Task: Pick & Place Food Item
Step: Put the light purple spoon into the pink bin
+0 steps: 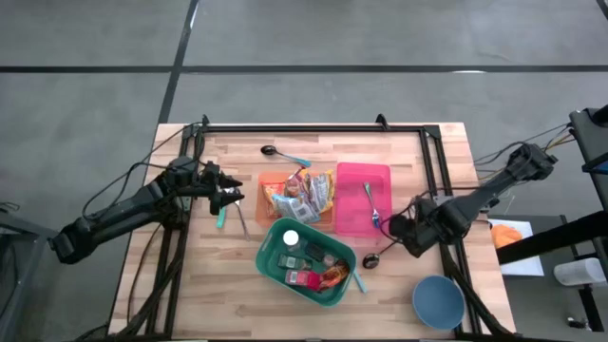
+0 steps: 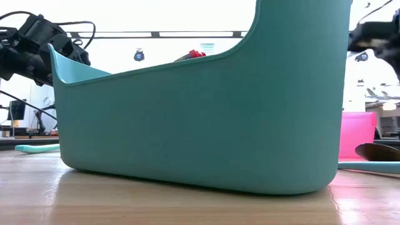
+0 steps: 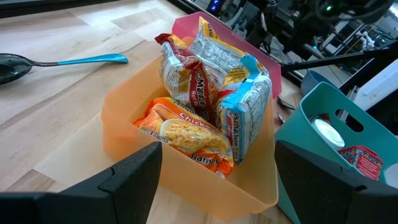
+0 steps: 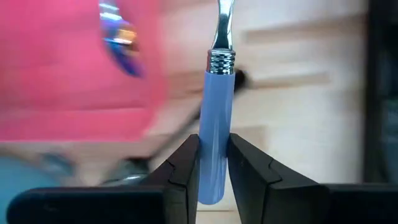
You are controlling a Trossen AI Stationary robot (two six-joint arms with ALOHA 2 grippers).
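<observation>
Orange bin holds noodle packets, one reading "Ramen"

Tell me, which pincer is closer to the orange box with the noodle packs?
Left. The left pincer hovers open just beside the orange box. The right pincer is farther away, past the pink box, shut on a blue-handled utensil.

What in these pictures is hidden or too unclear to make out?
- Low view: the teal basket fills the picture and hides most of the table behind it.
- Right wrist view: the utensil in the right gripper is cut off at the top; its head is unseen.
- Right wrist view: the pink bin is blurred.
</observation>
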